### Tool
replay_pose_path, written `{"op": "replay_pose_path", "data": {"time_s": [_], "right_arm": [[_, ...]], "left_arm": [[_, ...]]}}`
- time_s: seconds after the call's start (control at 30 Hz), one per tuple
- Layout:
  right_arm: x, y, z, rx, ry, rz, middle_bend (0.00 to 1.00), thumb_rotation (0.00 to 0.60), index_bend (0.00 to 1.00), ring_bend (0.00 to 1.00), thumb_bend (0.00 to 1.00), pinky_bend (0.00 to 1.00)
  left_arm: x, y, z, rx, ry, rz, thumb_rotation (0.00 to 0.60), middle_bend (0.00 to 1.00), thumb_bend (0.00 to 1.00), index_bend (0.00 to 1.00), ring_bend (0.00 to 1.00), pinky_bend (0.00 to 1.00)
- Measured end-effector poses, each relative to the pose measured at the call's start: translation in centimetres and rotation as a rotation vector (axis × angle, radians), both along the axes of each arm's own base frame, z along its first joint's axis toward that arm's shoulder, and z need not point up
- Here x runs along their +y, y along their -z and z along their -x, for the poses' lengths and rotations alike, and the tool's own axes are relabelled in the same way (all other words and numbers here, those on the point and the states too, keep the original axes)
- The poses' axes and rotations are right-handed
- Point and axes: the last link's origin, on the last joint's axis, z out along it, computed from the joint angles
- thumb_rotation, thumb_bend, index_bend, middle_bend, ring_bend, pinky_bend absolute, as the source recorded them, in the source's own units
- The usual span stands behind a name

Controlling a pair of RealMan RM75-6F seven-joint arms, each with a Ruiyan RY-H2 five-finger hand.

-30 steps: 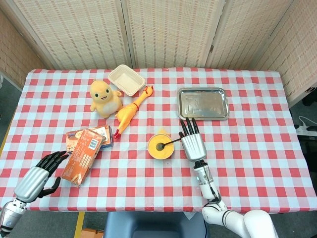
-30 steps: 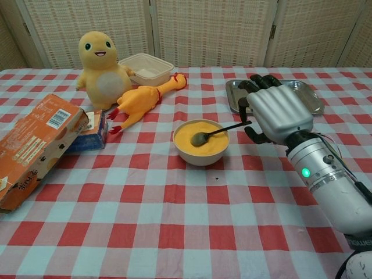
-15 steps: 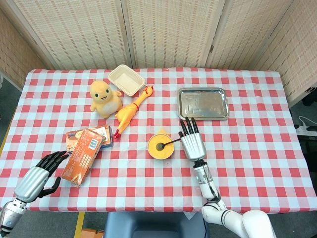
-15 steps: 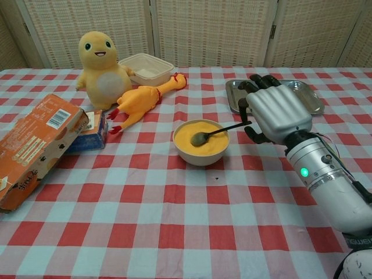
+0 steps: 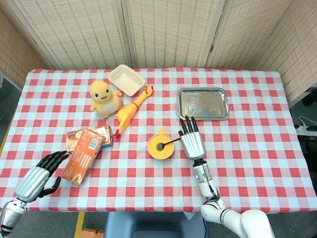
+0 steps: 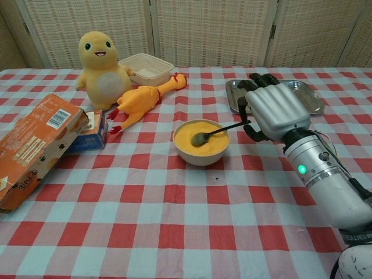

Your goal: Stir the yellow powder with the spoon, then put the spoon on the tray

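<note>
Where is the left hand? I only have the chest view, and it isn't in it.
Observer: The left hand hangs at the near left edge of the table, fingers apart, holding nothing.
Operator: Is it near anything?
Observer: Its fingertips point at the orange box; I cannot tell whether they touch it.
Operator: The right hand covers part of the tray for me. Is anything on it?
Observer: In the head view the tray shows whole and bare, beyond the right hand, which holds the spoon.
</note>
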Motion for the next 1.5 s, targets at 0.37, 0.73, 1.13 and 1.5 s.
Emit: {"op": "replay_pose_path", "data": {"time_s": [0.37,0.73,1.13,1.5], "right_arm": [[-0.26,0.04,0.15,0.006,0.011,-0.003,0.15,0.600,0.57,0.00,0.30,0.09],[-0.39,0.31,0.02,0.000,0.012,-0.010,0.16,0.600,0.57,0.00,0.30,0.10],[-0.53,0.22,0.03,-0.009,0.013,-0.009,0.19,0.600,0.67,0.00,0.32,0.10],[-0.66,-0.43,0.00,-0.019,0.007,0.003,0.25,0.600,0.80,0.01,0.47,0.10]], "left_arm": [[0.03,-0.02,-0.01,-0.002,0.000,0.000,0.600,0.00,0.61,0.00,0.00,0.10],[0.04,-0.13,0.04,-0.007,-0.003,0.003,0.600,0.00,0.61,0.00,0.00,0.10],[-0.04,-0.20,-0.07,-0.017,0.024,0.010,0.600,0.00,0.62,0.00,0.00,0.10],[-0.15,-0.26,-0.13,-0.031,0.044,0.014,0.600,0.00,0.61,0.00,0.00,0.09]]}}
